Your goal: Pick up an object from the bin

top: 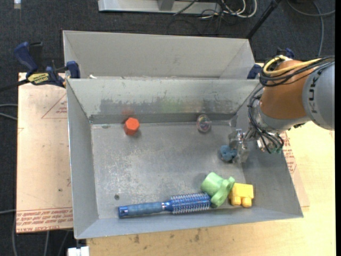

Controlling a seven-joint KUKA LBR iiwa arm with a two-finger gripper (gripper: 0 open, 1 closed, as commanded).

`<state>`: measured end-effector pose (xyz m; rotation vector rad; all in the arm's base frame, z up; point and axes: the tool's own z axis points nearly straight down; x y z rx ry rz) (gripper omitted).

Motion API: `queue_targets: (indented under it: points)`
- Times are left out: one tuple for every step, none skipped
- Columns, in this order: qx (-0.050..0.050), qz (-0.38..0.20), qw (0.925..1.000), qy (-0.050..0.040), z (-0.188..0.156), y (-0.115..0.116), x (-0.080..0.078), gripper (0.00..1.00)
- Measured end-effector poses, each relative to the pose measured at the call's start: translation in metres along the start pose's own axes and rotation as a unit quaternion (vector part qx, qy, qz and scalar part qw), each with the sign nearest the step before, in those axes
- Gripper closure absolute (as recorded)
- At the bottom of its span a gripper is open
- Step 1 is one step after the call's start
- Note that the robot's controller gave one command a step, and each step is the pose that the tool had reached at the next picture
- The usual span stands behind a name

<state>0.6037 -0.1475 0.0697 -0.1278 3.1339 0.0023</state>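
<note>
My gripper (238,144) hangs low at the right side of the bin, its metal fingers pointing down. Right beside its fingertips, to the left, lies a small blue-grey lump (228,153), touching or nearly touching them. Whether the lump sits between the fingers I cannot make out. A small clear round piece (203,124) lies at the back wall, up and left of the gripper.
A light green plastic piece (216,186) and a yellow block (241,194) lie at the front right. A blue hairbrush (165,205) stretches along the front wall. A small orange block (131,126) sits at the back left. The arm with its orange cover reaches in from the right.
</note>
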Motion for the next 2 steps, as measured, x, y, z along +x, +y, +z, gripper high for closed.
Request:
queue_targets:
  points:
    - [0.001,0.000,1.0000,-0.0009,-0.038,0.000,-0.002,1.00]
    - [0.002,-0.001,1.0000,-0.0031,-0.106,0.000,-0.005,1.00]
